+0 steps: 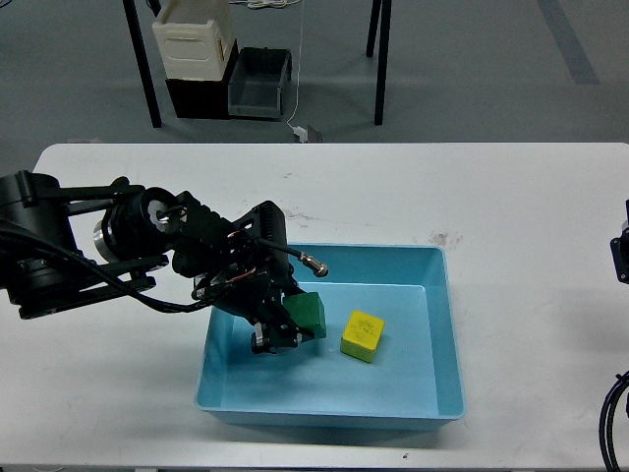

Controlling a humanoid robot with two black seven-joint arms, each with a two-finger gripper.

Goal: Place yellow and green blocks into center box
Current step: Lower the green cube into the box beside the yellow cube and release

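Note:
The light blue center box (447,324) sits on the white table. A yellow block (363,335) lies on the box floor near the middle. My left gripper (285,329) reaches into the left part of the box and is shut on the green block (308,314), which is low over the floor, just left of the yellow block. Whether the green block touches the floor is not clear. Only the tip of my right gripper shows at the right edge.
The white table (511,197) stretches around the box. My left arm (147,241) lies across the table's left side. Beyond the far edge, on the floor, stand table legs, a cream container (195,44) and a dark bin (257,84).

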